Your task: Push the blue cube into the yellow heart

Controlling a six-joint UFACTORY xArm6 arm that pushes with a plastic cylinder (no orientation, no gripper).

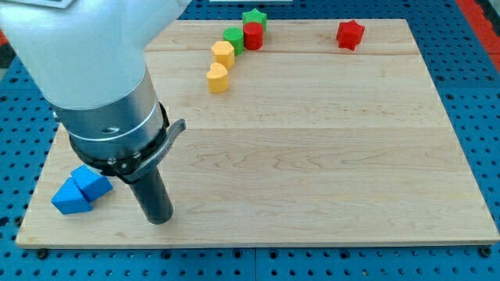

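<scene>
A blue wedge point(69, 198) lies near the board's bottom left corner, touching a second blue block, the cube point(93, 183), on its upper right. The yellow heart point(217, 78) lies near the view's top, left of centre, far from the blue blocks. My tip point(160, 219) rests on the board just right of the two blue blocks, a short gap from the cube. The arm's big grey body covers the upper left of the view.
A yellow hexagonal block point(223, 53) sits just above the heart. A green block point(233, 37), a red cylinder point(252, 36) and a green star point(254, 17) cluster at the top edge. A red star point(350, 34) lies at the top right. The wooden board point(328, 156) lies on a blue pegboard.
</scene>
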